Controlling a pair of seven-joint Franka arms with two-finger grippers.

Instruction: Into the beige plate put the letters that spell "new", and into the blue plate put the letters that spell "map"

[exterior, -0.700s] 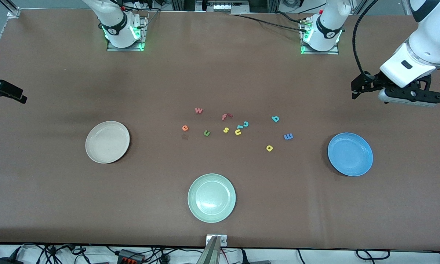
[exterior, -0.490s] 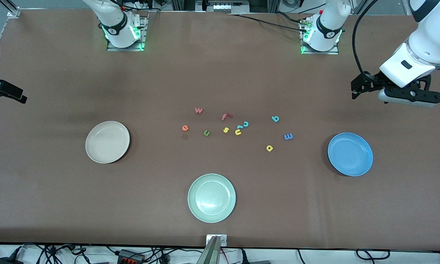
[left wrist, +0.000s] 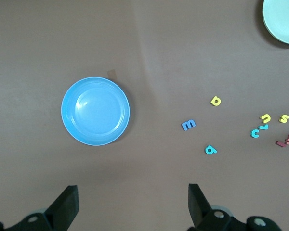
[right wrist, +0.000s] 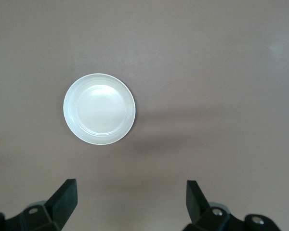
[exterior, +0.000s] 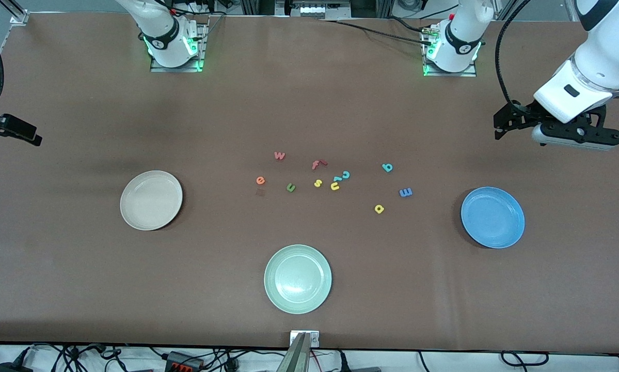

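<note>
Both arms waited high with jaws spread, the left gripper (left wrist: 130, 207) over the table by the blue plate (exterior: 492, 217), the right gripper (right wrist: 130, 204) by the beige plate (exterior: 151, 200), the foam letters (exterior: 335, 181) scattered between the plates, none sorted.

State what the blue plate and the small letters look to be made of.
Blue plate: likely hard plastic or melamine, smooth with a soft sheen; a pale glare sits in its well. Letters such as the blue m and yellow a: probably foam, matte, flat solid colour, no glare.
</note>
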